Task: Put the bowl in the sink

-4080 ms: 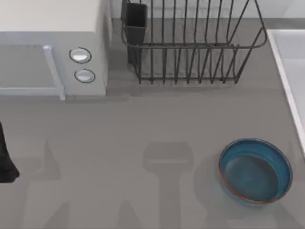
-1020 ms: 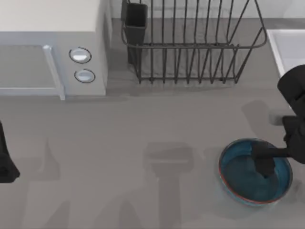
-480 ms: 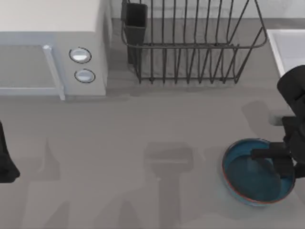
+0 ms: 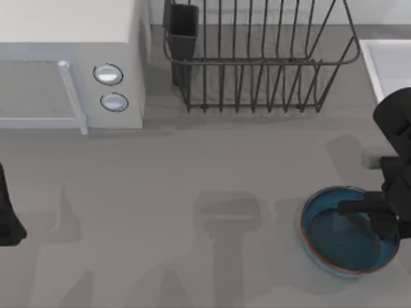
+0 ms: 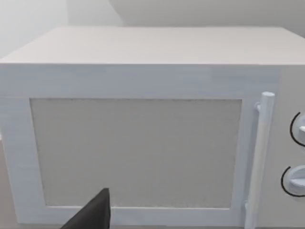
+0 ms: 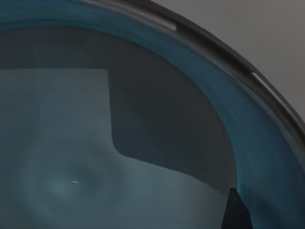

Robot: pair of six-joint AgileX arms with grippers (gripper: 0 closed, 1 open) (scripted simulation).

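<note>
The blue bowl (image 4: 340, 240) sits on the grey counter at the front right, its teal inside facing up. My right gripper (image 4: 377, 217) hangs low over the bowl's right part, by its rim. In the right wrist view the bowl's inside (image 6: 95, 143) is very close, with the arm's shadow lying across it. The pale sink (image 4: 388, 64) lies at the right edge behind the bowl, partly covered by my right arm. My left gripper (image 4: 8, 221) is parked at the far left edge, facing the microwave.
A white microwave (image 4: 70, 70) with a closed door (image 5: 138, 152) stands at the back left. A dark wire dish rack (image 4: 257, 58) stands at the back middle. Bare counter stretches across the middle and front left.
My right arm came in from the right over the bowl, then stayed over the bowl's right part. The bowl slid slightly to the right.
</note>
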